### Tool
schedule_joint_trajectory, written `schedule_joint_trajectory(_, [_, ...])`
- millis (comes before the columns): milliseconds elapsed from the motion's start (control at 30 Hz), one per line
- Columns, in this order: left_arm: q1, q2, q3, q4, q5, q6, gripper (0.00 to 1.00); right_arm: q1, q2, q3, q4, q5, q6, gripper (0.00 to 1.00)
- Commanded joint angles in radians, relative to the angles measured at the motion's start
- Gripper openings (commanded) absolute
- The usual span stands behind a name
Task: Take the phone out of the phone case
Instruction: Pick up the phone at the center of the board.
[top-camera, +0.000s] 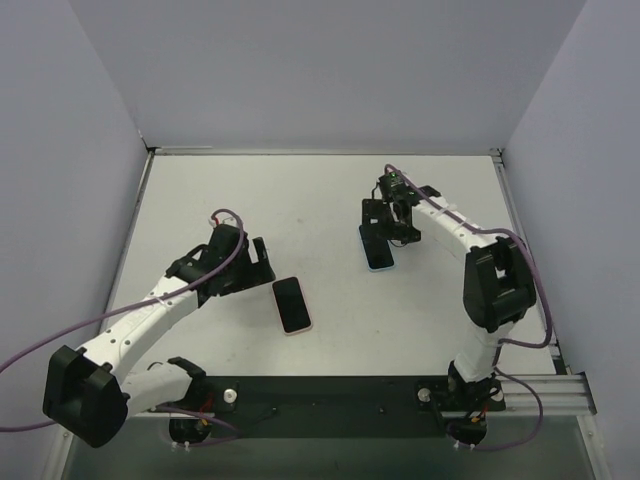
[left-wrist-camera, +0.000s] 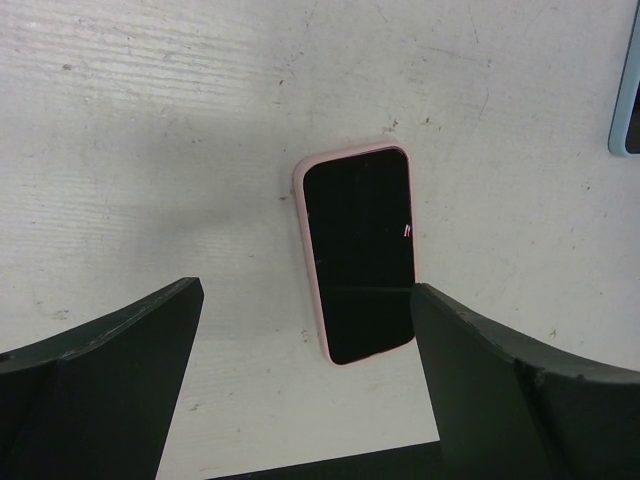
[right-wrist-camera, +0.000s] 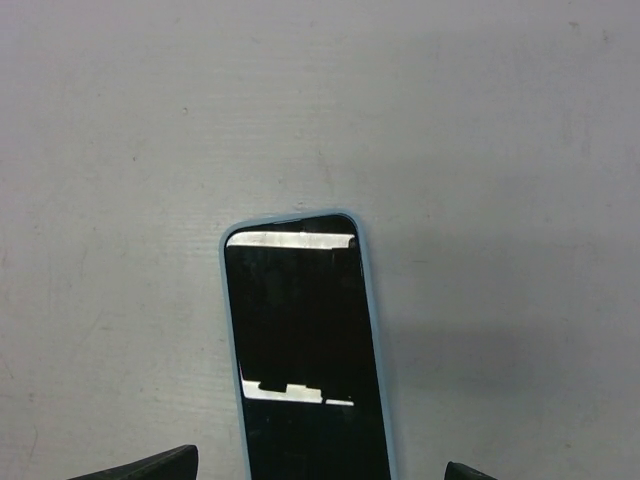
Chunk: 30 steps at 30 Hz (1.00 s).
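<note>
Pink phone (top-camera: 292, 305) lies flat on table (top-camera: 200, 200), screen up, in its case. L gripper (top-camera: 262, 262) sits just beside its far-left end, jaws spread wide w/ nothing held, and in wrist view the phone lies btwn the fingers, though contact can't be told. Blue phone (top-camera: 377, 248), also cased and screen up, lies far-right of pink phone, well apart, w/ R gripper (top-camera: 385, 228) at its far end, jaws likewise wide open and empty.
</note>
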Motion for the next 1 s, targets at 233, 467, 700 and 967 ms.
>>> schedule_joint_trajectory(233, [-0.004, -0.028, 0.009, -0.002, 0.034, -0.015, 0.97, -0.013, 0.162, 0.054, -0.050, -0.072, -0.123, 0.99])
schedule_joint_trajectory(467, [-0.004, -0.028, 0.022, -0.022, 0.023, -0.011, 0.97, -0.013, 0.227, 0.068, -0.050, -0.057, -0.119, 0.98])
schedule_joint_trajectory(700, [-0.004, 0.063, 0.052, -0.036, 0.040, -0.050, 0.97, -0.013, 0.235, 0.069, -0.052, -0.061, -0.096, 0.54])
schedule_joint_trajectory(967, [-0.003, 0.192, 0.157, 0.074, 0.210, -0.104, 0.97, 0.031, 0.034, -0.053, 0.005, -0.150, -0.007, 0.24])
